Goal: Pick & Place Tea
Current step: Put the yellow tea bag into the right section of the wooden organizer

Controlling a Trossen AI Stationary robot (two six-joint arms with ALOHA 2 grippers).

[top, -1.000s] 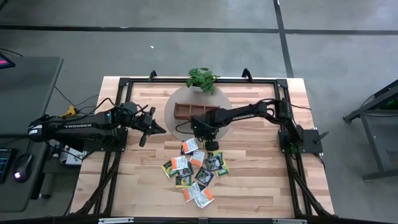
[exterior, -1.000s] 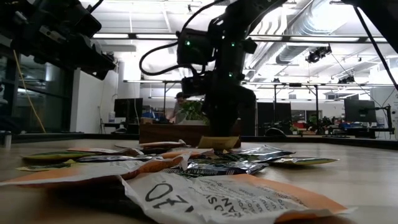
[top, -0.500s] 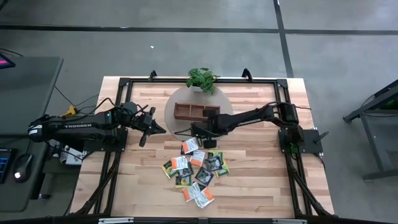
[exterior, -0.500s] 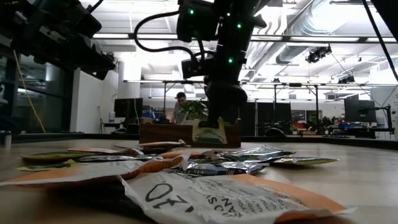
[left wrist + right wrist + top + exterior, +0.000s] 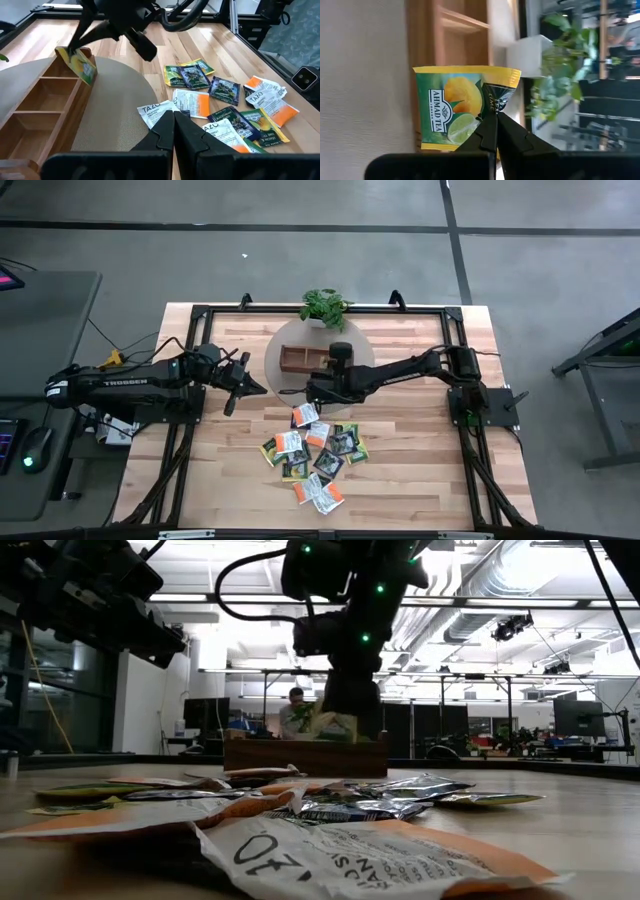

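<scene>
The right gripper [image 5: 492,114] is clamped on a yellow-green sachet [image 5: 455,107], holding it off the table at the right end of the wooden tray [image 5: 302,358]. The other sachets [image 5: 315,450] lie scattered nearer on the table. The left gripper [image 5: 262,390], fingers together, hovers left of the tray.
</scene>
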